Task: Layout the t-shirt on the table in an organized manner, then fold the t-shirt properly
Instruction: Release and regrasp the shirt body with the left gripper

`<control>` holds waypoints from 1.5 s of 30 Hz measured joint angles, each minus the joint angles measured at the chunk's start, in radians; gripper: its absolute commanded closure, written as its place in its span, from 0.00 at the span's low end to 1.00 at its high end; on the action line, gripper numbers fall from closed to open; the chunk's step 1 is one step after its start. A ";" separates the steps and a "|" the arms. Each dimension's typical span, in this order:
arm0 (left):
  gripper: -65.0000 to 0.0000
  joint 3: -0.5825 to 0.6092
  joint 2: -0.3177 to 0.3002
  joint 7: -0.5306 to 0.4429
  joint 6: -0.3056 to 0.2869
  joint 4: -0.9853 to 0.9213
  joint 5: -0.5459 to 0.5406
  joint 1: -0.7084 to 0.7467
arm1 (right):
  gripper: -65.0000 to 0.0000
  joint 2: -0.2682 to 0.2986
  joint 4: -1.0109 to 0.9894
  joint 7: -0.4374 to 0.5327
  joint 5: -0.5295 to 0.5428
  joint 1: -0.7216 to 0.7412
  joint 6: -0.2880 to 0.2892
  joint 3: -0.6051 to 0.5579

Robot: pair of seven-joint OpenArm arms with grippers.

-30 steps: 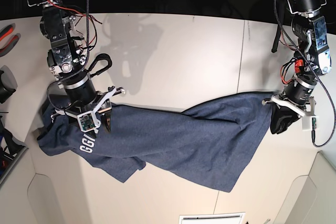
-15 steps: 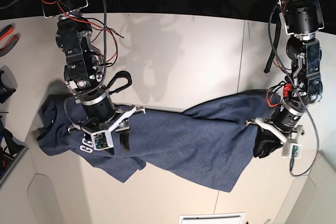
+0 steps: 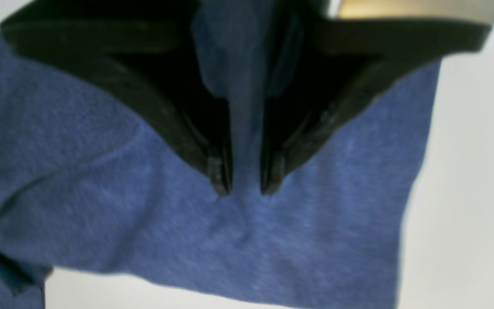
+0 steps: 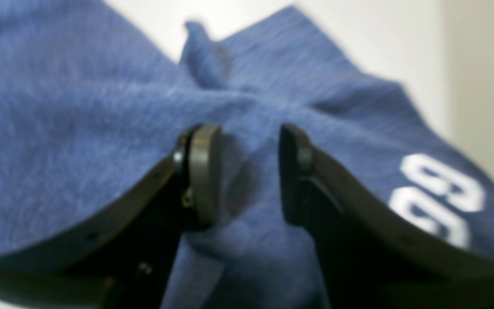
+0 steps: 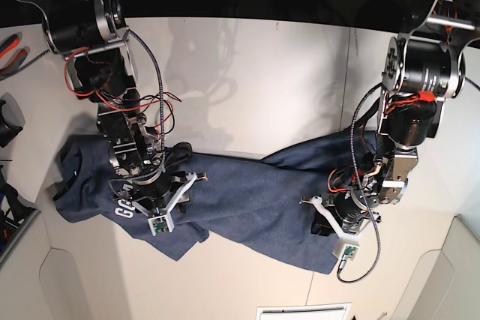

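**T-shirt under both grippers, stretched across the table**

T-shirt [image 5: 247, 200] spread in a long, rumpled band over the off-white table [image 5: 247, 80], running from the left side of the base view to the lower right. Navy heathered fabric, bunched and partly doubled over on itself, not flat. White block lettering [image 5: 124, 209] showing near the left end, partly hidden under the arm; same lettering [image 4: 438, 199] seen at the right edge of the right wrist view.

Right end effector [image 5: 166, 198], on the left in the base view, lowered onto the lettered end of the shirt. Seen from its wrist camera [image 4: 247, 171]: jaws partly apart, the shirt lying beneath and beyond the open tips. Not held.

Left end effector [image 5: 330, 224], on the right in the base view, down on the opposite end of the shirt close to its lower edge. From its wrist camera [image 3: 245, 180]: jaws drawn close with a narrow gap still between the tips, blue cloth seen through it, not clamped. Shirt edge falling away to the right of the tips, bare table [image 3: 470, 180] just beyond it.

Thin dark seam line [image 5: 346, 80] crossing the table on the right side of the base view, passing under the shirt's right end. Red-handled tool [image 5: 9, 49] lying at the far left edge, well apart from the shirt.
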 measured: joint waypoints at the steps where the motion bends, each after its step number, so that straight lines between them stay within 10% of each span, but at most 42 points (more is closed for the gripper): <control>1: 0.77 0.019 0.003 -0.007 -0.001 -0.023 0.015 -0.011 | 0.67 -0.009 -0.032 0.002 -0.024 0.010 0.000 0.000; 19: 0.77 0.051 -0.041 -0.035 -0.056 0.134 -0.001 0.268 | 0.67 -0.013 -0.063 0.154 -0.052 -0.124 -0.004 0.002; 33: 0.77 0.054 -0.051 0.330 -0.057 0.749 -0.083 0.599 | 0.67 0.064 0.263 0.088 -0.047 -0.319 0.000 0.002; 45: 0.77 -0.017 -0.042 0.144 0.140 0.870 -0.053 0.622 | 0.67 0.100 0.501 -0.002 0.000 -0.410 0.004 0.002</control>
